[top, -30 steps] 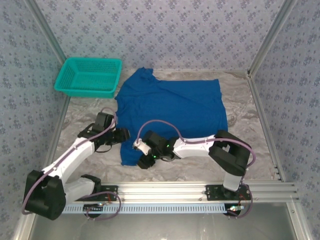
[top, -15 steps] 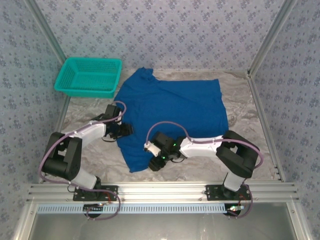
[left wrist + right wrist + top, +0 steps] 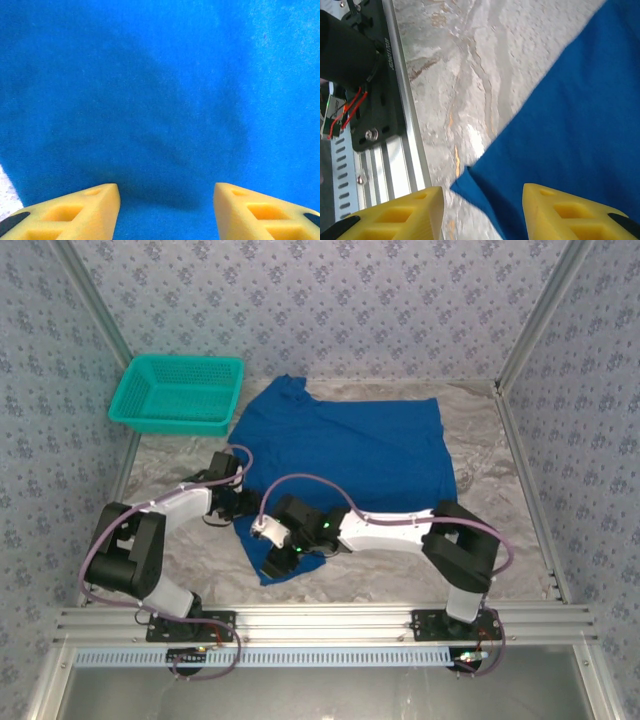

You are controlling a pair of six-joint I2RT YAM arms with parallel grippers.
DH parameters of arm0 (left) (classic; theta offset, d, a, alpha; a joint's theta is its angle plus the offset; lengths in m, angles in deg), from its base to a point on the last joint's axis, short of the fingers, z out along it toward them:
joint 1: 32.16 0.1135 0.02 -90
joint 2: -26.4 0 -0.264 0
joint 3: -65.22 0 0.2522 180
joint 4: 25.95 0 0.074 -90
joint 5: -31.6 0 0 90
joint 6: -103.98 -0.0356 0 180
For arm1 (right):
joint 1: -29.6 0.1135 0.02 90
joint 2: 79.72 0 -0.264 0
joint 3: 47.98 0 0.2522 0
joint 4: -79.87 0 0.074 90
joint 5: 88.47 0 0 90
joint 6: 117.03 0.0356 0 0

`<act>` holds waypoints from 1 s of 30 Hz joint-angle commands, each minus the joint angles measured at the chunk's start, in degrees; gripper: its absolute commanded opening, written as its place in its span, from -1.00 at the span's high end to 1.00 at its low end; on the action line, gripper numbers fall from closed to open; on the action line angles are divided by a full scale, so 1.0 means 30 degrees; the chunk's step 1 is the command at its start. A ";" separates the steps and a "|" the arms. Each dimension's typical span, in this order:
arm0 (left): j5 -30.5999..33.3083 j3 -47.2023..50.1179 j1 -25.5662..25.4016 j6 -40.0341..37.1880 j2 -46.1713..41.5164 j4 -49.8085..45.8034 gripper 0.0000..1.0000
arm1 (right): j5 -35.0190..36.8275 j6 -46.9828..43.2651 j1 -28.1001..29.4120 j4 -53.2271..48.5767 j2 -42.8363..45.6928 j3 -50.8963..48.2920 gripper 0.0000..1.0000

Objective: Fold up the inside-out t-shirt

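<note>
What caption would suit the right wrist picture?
Open yellow fingers poised over the blue t-shirt's corner on the marbled table.

Top cam looks down from above/behind; wrist cams sit close over t-shirt [image 3: 350,455], shared w/ top.

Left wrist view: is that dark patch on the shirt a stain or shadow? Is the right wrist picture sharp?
Left wrist: soft-edged shadow on the t-shirt, probably cast by the left tool, not a stain. Right wrist: the shirt's corner reads clearly, its hem slightly blurred; a small glare spot on the table beside it.
</note>
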 commanded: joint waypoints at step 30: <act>-0.0070 -0.0531 0.0265 -0.0942 0.0847 -0.0056 -0.06 | -0.1329 -0.1625 0.2407 -0.3694 -0.3000 0.2292 0.76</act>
